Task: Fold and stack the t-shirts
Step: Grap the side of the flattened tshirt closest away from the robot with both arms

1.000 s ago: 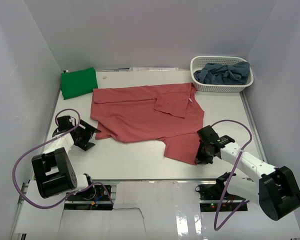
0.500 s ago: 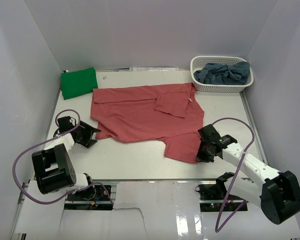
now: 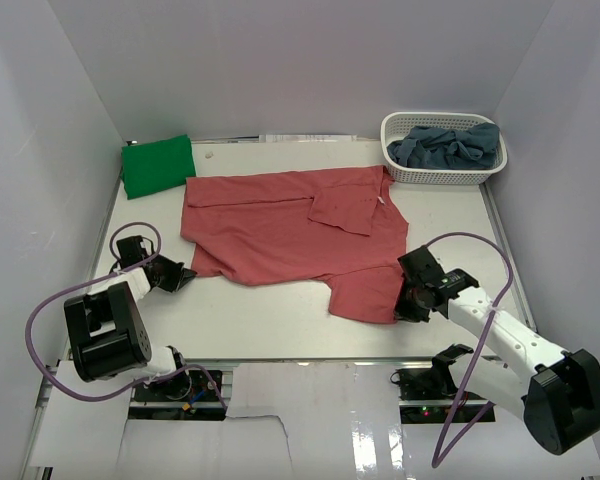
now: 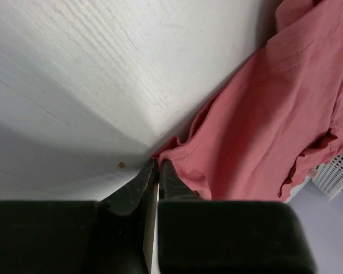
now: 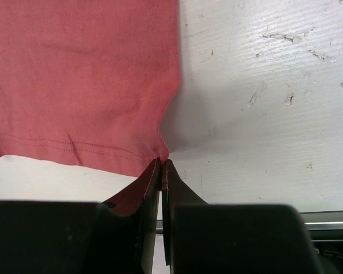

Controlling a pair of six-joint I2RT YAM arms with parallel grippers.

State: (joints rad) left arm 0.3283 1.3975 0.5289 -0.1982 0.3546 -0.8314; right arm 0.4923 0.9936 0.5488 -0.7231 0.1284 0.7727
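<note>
A salmon-red t-shirt (image 3: 290, 225) lies spread across the middle of the table, partly folded. My left gripper (image 3: 185, 272) sits low at the shirt's near-left corner. In the left wrist view its jaws (image 4: 158, 162) are pinched together on the tip of that red hem (image 4: 263, 114). My right gripper (image 3: 400, 305) is at the shirt's near-right corner, shut on the hem's corner (image 5: 162, 162), with the red cloth (image 5: 80, 74) lying to its left. A folded bright green t-shirt (image 3: 157, 166) rests at the far left. Crumpled grey-blue t-shirts (image 3: 448, 145) fill the basket.
A white lattice basket (image 3: 440, 176) stands at the far right corner. White walls close in the table on the left, back and right. Purple cables loop beside both arms. Bare tabletop (image 3: 270, 310) runs along the near edge below the red shirt.
The left gripper's jaws have closed from wide open onto the shirt's near-left corner. The right gripper has stayed shut on its corner, the arm shifting only slightly.
</note>
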